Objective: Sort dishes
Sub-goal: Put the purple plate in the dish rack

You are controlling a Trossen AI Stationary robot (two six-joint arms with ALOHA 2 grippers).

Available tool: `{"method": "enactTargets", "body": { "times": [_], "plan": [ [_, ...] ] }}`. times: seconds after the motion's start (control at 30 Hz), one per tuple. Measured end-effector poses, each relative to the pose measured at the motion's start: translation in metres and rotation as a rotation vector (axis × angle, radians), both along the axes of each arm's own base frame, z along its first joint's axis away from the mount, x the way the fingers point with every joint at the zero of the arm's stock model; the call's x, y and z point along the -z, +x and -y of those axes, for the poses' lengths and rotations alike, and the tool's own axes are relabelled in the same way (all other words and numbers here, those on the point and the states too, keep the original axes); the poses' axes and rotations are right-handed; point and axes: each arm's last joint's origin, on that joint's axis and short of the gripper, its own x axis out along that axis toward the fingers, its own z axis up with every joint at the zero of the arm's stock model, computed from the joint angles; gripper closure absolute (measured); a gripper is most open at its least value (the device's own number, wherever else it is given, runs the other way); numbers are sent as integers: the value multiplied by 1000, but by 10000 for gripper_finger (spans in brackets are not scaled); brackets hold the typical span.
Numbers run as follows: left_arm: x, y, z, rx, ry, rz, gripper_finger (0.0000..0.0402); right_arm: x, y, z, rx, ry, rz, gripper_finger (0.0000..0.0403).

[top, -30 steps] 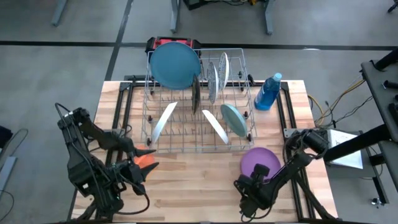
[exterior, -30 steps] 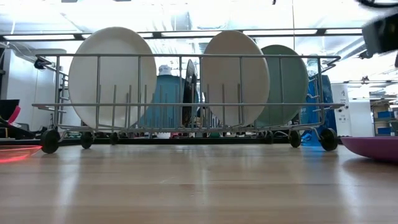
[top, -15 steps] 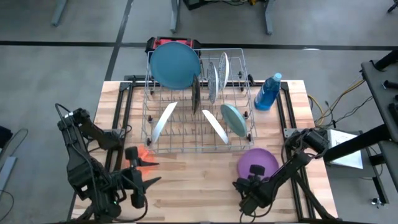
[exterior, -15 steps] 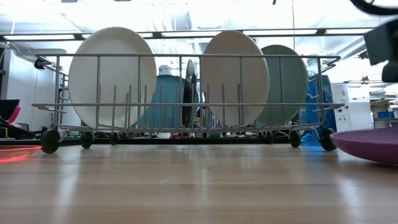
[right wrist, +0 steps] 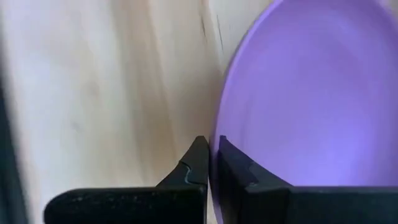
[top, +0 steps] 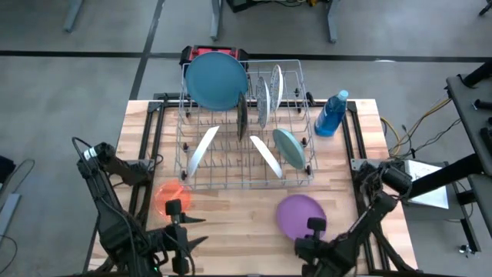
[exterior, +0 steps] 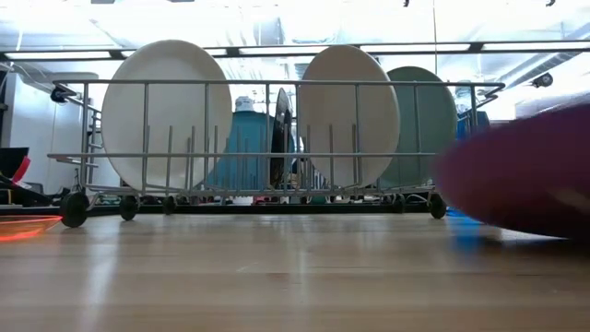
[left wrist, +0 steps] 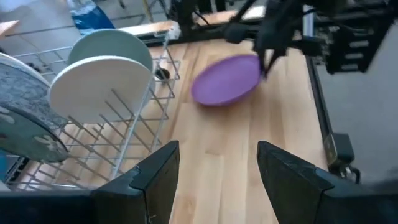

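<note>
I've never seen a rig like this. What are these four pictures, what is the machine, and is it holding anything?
It is a robot with two dark arms at a wooden table. One picture looks straight down, one looks level across the tabletop, and two come from cameras on the wrists.

A wire rack holds plates on edge: blue, patterned, white and teal-green. A blue bottle stands beside it. A small orange plate lies flat in front.

The right gripper pinches the rim of a purple plate, lifted and tilted. The left gripper is open and holds nothing, near the table's front edge.
</note>
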Motion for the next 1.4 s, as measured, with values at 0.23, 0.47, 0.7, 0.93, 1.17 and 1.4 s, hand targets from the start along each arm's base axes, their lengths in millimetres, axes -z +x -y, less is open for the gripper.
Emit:
{"method": "enactTargets", "body": {
  "times": [0.23, 0.47, 0.7, 0.93, 1.17, 1.4],
  "plan": [
    [15, 4, 5, -82, -51, 34, 200, -33, -1, -27, -165, -147, 298, 402],
    [20, 5, 7, -125, -83, 85, 216, -61, 22, -42, -594, -548, 465, 402],
    [8, 4, 5, -148, -127, 150, 215, -75, 56, -33, -805, -962, 421, 403],
    [-15, -5, 10, -120, -152, 199, 184, -76, 78, -5, -754, -1264, 229, 403],
    [-16, 0, 1, -147, -126, 190, 133, -77, 92, 13, -751, -1431, 54, 403],
    [-16, 12, -10, -200, -71, 213, 107, -78, 99, 23, -720, -1491, -24, 403]
  ]
}}
